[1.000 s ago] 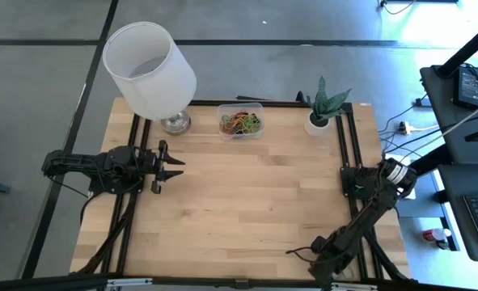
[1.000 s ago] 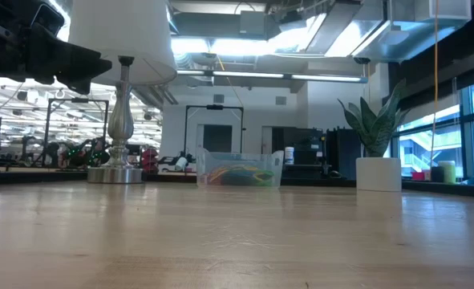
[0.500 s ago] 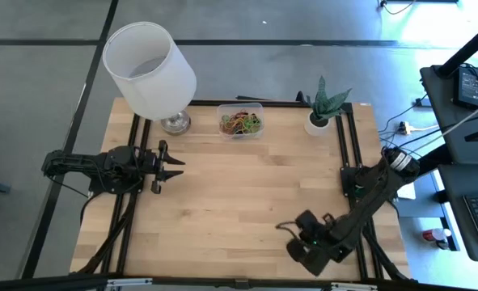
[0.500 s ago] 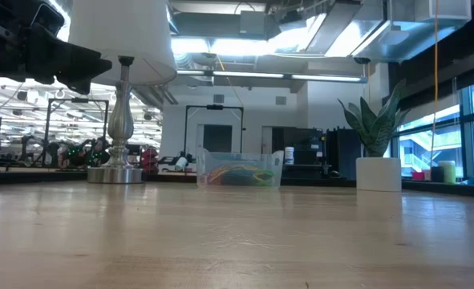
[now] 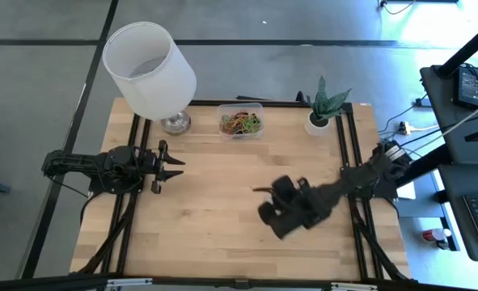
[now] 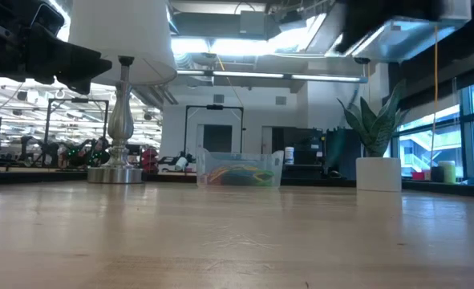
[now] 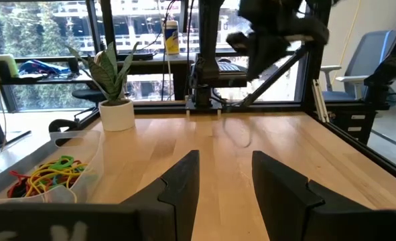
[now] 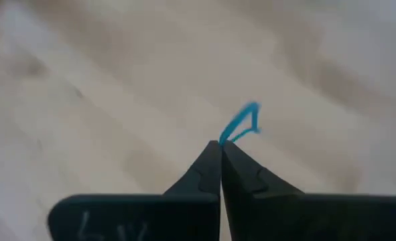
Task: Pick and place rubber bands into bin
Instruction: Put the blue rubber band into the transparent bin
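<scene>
The clear bin (image 5: 240, 121) stands at the table's far edge with several coloured rubber bands (image 7: 43, 175) lying in it. My right gripper (image 8: 221, 148) hovers above the middle-right of the table (image 5: 259, 191), blurred, shut on a small blue rubber band (image 8: 242, 124). My left gripper (image 5: 178, 167) waits at the table's left side, level and open, with nothing between its fingers (image 7: 184, 177). My right gripper pinches one end of the blue band's loop (image 8: 227, 139) between its two fingertips. The fingers slant down toward the table. The rest of the loop sticks out past the tips, lifted clear of the wood.
A lamp with a large white shade (image 5: 150, 69) stands at the far left beside the bin. A small white pot with a plant (image 5: 318, 120) stands at the far right. Bare wood lies between the arms (image 5: 222, 202).
My right gripper has risen from the table's near right corner and swung toward the middle of the table, tipping as it went. The left arm has kept still.
</scene>
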Motion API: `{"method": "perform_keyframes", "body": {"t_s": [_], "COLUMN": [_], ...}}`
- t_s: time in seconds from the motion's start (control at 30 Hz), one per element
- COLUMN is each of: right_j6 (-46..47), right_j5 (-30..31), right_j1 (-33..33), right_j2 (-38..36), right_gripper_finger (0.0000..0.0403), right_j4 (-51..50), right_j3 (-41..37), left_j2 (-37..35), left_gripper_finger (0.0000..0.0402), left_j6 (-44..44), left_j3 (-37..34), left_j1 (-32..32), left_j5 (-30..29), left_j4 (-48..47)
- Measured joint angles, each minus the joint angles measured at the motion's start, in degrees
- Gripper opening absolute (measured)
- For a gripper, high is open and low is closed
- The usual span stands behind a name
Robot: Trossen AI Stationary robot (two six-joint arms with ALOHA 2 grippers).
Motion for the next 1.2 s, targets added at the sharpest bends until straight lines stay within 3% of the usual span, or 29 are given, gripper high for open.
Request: {"method": "perform_keyframes", "body": {"t_s": [0.27,0.43,0.6,0.77,0.9,1.1,1.2], "right_j6": [-30.72,-47.41,-61.18,-70.80,-77.17,-80.34,-80.19], "right_j5": [-0.95,-6.14,-15.25,-22.77,-24.26,-24.76,-27.75], "right_j1": [-12.86,-22.45,-31.83,-39.99,-44.61,-49.56,-51.39], "right_j2": [-0.02,-0.02,-0.02,-0.02,0.24,3.58,6.31], "right_gripper_finger": [0.0004,0.0004,0.0004,0.0004,0.0004,0.0004,0.0004], "right_j4": [13.21,21.37,32.90,42.09,44.37,44.04,44.00], "right_j3": [2.93,3.50,3.52,3.59,3.59,3.59,3.59], "left_j2": [0.00,0.00,0.01,0.00,0.00,0.00,0.00], "left_gripper_finger": [0.0131,0.0131,0.0131,0.0131,0.0131,0.0131,0.0131], "left_j6": [0.00,0.00,0.00,0.00,0.00,0.00,0.00], "left_j3": [0.00,0.00,0.00,0.00,0.00,0.00,0.00], "left_j1": [0.01,0.01,0.01,0.02,0.01,0.00,0.00], "left_j5": [-0.02,-0.02,-0.02,-0.02,-0.02,-0.02,-0.02], "left_j4": [0.00,0.00,0.00,0.00,0.00,0.00,0.00]}}
